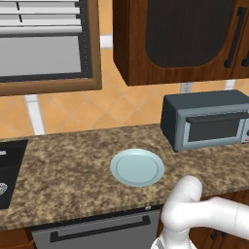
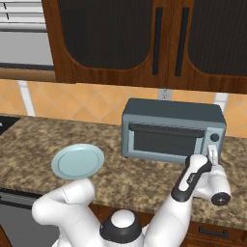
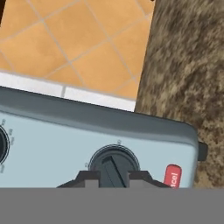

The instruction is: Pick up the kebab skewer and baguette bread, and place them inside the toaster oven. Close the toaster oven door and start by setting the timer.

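Right now the pincer (image 3: 113, 177) sits at the toaster oven's (image 2: 172, 130) control panel, its two dark fingertips (image 3: 89, 178) flanking a round dark knob (image 3: 113, 164) — they stand on either side of the knob's raised grip, but whether they actually press on it I cannot tell. A red button (image 3: 173, 176) lies just beside the knob, toward the panel's edge. In the right base view the white arm reaches to the oven's right front corner, where the dials sit. The toaster oven door (image 2: 166, 139) is up and shut, its dark bar handle (image 2: 166, 129) along the top. The oven stands on the speckled brown countertop (image 1: 68, 175) against the orange tiled wall — a pale blue plate (image 1: 137, 167) lies bare, near its left side.
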Robot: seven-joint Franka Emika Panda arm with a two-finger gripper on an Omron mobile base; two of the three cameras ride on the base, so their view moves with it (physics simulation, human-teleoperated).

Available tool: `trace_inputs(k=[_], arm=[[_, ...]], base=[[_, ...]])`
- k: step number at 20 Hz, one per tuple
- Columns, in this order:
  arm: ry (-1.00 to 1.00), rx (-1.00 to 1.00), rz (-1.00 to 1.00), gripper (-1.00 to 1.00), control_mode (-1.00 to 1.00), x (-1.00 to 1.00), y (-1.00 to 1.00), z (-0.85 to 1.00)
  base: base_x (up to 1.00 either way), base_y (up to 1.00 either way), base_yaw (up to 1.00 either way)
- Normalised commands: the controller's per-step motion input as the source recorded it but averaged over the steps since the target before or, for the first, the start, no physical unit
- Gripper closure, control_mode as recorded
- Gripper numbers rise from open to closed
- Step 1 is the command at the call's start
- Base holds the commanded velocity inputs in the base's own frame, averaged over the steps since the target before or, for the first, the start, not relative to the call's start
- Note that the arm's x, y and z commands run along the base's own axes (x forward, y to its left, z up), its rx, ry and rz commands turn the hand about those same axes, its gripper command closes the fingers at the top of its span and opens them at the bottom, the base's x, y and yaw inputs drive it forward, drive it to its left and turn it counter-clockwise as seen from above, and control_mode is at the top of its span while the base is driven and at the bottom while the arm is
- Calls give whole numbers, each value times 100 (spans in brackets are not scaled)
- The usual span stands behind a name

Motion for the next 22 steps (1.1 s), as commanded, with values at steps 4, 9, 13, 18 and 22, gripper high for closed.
trace_inputs(k=[4,9,13,18,22], arm=[[-1,0,0,100,-100,66,13,15],[0,0,-2,100,-100,76,3,39],[-1,2,-5,100,-100,69,23,41],[-8,0,-11,100,-100,67,50,19],[-12,0,-18,100,-100,73,74,17]], base=[[0,0,0],[0,0,0],[0,0,0],[0,0,0],[0,0,0]])
